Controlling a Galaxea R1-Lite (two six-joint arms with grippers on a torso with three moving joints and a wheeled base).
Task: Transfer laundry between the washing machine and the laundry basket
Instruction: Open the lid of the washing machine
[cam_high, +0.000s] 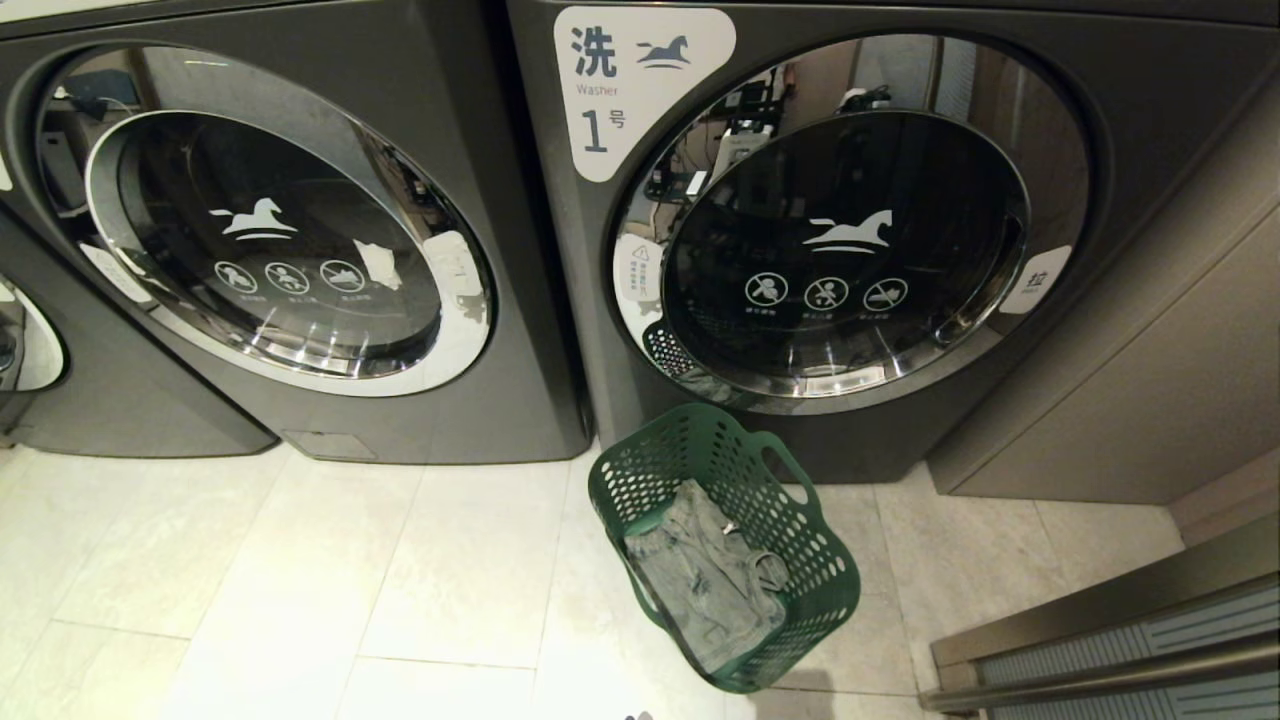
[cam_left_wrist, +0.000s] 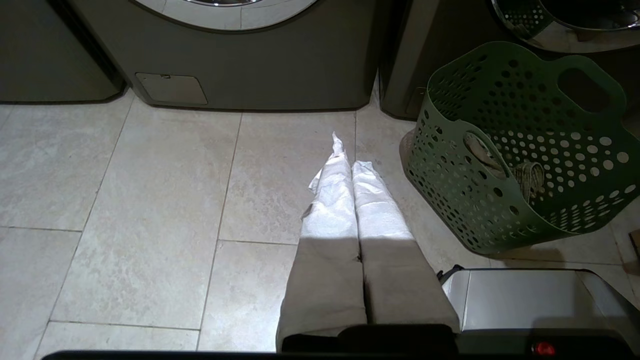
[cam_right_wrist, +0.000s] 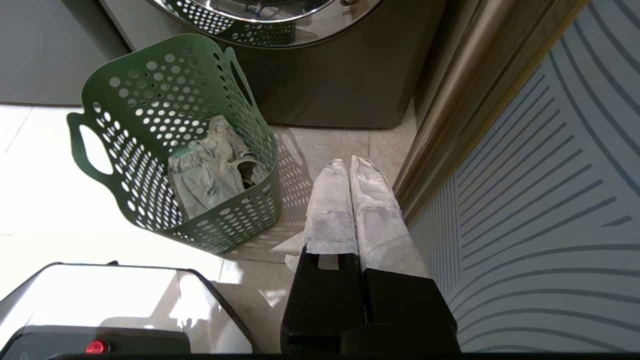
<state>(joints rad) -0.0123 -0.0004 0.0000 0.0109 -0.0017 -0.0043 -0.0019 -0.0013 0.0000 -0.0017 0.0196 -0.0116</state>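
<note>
Laundry (cam_high: 705, 575) is lying in my green basket (cam_high: 820, 560) at six o'clock; left claw (cam_left_wrist: 350, 155) and right claw (cam_right_wrist: 347, 167) are hanging closed, empty.

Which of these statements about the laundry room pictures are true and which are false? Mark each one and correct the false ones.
1. The laundry lies inside the laundry basket. True.
2. The basket stands on the floor in front of the machine labelled 1. True.
3. The door of the machine labelled 1 is swung open. False: its round glass door is closed.
4. The left end effector holds the garment. False: its fingers are shut on nothing, pointing down over bare floor tiles beside the basket.
5. The right end effector is shut and empty. True.
6. The basket is red. False: it is dark green with round holes.
</note>
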